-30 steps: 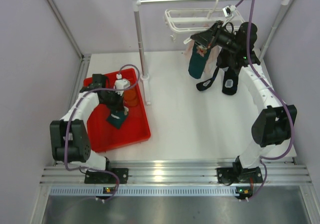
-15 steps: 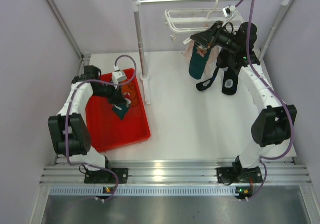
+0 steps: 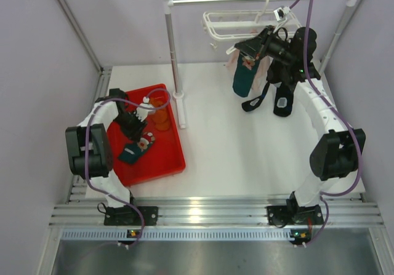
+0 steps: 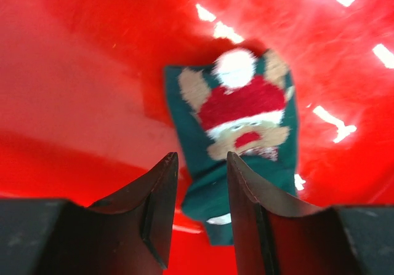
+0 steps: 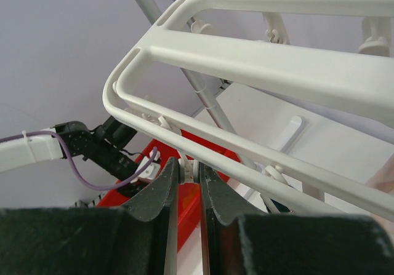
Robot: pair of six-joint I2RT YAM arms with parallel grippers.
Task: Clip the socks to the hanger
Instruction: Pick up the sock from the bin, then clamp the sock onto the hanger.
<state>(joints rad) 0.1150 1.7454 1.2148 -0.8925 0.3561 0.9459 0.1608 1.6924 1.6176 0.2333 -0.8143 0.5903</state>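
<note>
A dark teal sock [image 4: 237, 121] with a red, white and tan patch lies flat in the red tray [image 4: 74, 103]; it also shows in the top view [image 3: 136, 147]. My left gripper [image 4: 200, 164] hangs open just above the sock's near end, and it is in the top view too [image 3: 133, 130]. Two orange socks [image 3: 161, 119] lie at the tray's far end. My right gripper [image 5: 189, 171] is shut on a small white clip [image 5: 188, 166] under the white hanger [image 5: 277, 59]. Another teal sock [image 3: 242, 79] hangs from the hanger [image 3: 237, 19].
The metal rail stand [image 3: 173, 59] stands just right of the tray [image 3: 157, 167], and its top bar carries the hanger. Pale pink socks [image 3: 232, 59] hang beside the teal one. Black socks [image 3: 282, 100] hang down near my right arm. Grey walls close both sides.
My left gripper held the teal sock above the tray, then let it go. The sock now lies flat in the tray and the gripper is open. The right arm has not moved.
</note>
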